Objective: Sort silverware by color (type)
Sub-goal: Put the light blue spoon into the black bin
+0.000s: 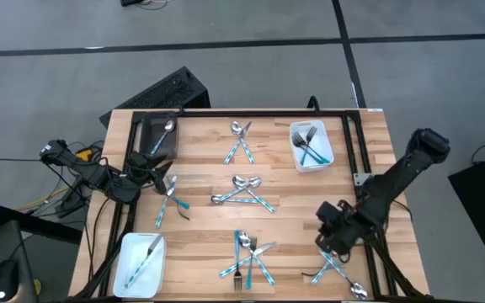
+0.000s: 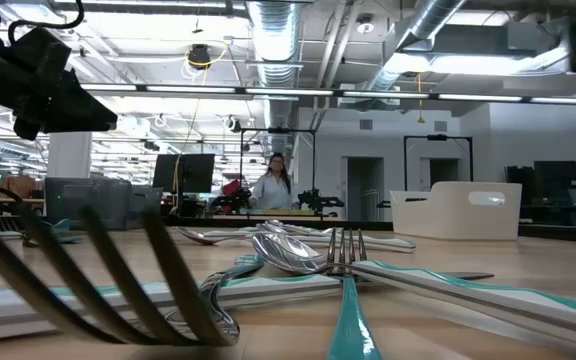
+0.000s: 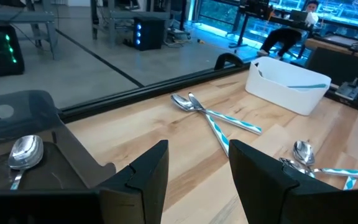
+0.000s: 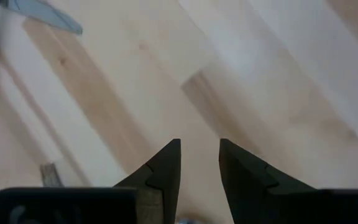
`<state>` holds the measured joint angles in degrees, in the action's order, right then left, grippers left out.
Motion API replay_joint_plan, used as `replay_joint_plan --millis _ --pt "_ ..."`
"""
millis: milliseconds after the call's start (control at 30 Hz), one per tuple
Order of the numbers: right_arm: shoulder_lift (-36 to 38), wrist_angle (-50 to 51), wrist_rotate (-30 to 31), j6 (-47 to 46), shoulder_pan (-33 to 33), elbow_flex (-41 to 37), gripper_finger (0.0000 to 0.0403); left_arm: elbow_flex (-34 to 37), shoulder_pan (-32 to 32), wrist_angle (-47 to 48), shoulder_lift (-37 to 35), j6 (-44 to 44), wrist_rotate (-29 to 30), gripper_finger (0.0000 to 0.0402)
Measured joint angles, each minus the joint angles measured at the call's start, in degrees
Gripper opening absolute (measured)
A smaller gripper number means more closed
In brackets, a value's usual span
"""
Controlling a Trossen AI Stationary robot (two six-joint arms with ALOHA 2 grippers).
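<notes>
The silverware lies in loose groups on the wooden table: a spoon and a knife (image 1: 241, 143), spoons (image 1: 242, 192), a pair (image 1: 171, 202), forks with a spoon and a knife, and crossed pieces (image 1: 337, 268) at the near right. My right gripper (image 1: 327, 238) points steeply down just above that near-right group. It is open over bare wood, with nothing between its fingers (image 4: 199, 155). My left gripper (image 1: 157, 174) waits at the table's left by the dark bin, open and holding nothing (image 3: 197, 162).
A white tray (image 1: 325, 160) at the far right holds forks. Another white tray (image 1: 126, 278) at the near left holds a knife. The dark bin (image 1: 148, 128) at the far left holds a spoon (image 3: 25, 152). A person stands in the room beyond (image 2: 273, 185).
</notes>
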<state>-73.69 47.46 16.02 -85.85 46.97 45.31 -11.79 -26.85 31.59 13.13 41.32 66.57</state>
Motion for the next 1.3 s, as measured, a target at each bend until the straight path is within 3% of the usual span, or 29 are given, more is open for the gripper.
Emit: replay_joint_plan --millis 167,333,767,1300 --pt "-1.0 1.2 -2.7 -12.3 5.1 1.3 0.0132 0.0 0.0 0.0 0.0 -0.8 0.0 0.0155" --pt "-4.5 2.5 -9.8 -19.1 8.3 3.8 0.0132 0.0 0.0 0.0 0.0 -1.0 1.7 0.0155" --pt "-13.7 0.3 -13.7 -19.3 12.7 10.9 0.0132 0.0 0.0 0.0 0.0 -0.2 2.2 0.0155" --pt "-13.5 2.3 -13.5 -19.1 12.6 11.0 0.0132 0.0 0.0 -3.5 0.0 -3.7 2.9 0.0155"
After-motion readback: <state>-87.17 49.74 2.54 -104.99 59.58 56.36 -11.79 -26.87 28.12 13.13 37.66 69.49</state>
